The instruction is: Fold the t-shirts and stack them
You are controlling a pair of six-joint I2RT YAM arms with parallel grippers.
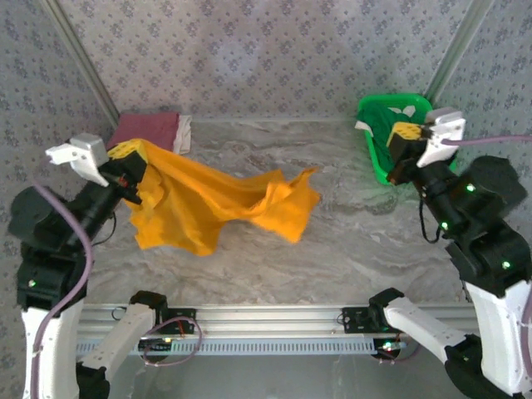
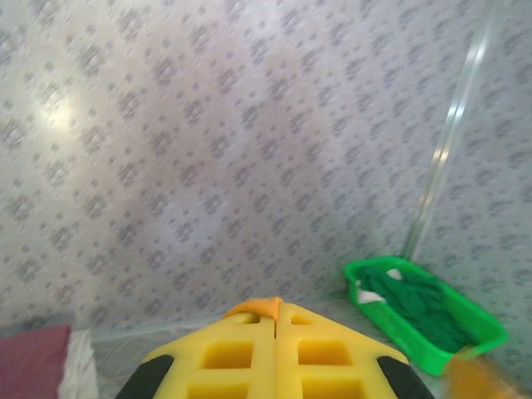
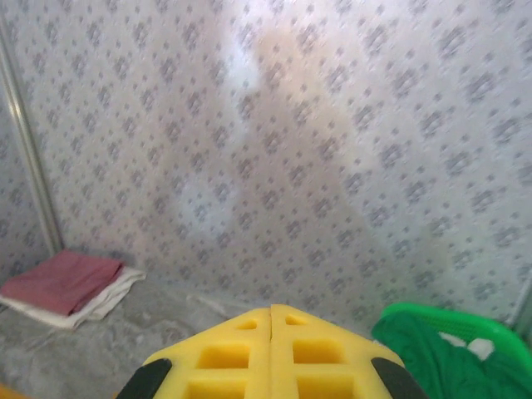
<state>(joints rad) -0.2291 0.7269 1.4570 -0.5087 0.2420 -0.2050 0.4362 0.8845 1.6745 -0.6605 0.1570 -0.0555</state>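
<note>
Orange-yellow t-shirt (image 1: 224, 204) rumpled over left half of desk (image 1: 357, 241), one end raised off the surface near left edge, rest trailing toward centre. Clamped at raised end by left end effector (image 2: 275, 312), tuft of orange cloth between pressed-together fingers; left arm bent, wrist aimed up at back wall. Dusty red t-shirt (image 1: 148, 129) folded on white t-shirt (image 1: 184, 133), far left corner. Green t-shirt (image 1: 389, 116) heaped in basket (image 1: 378, 172), far right corner. Right end effector (image 3: 271, 312) closed, empty, raised over basket; arm elbow-bent along right edge.
</note>
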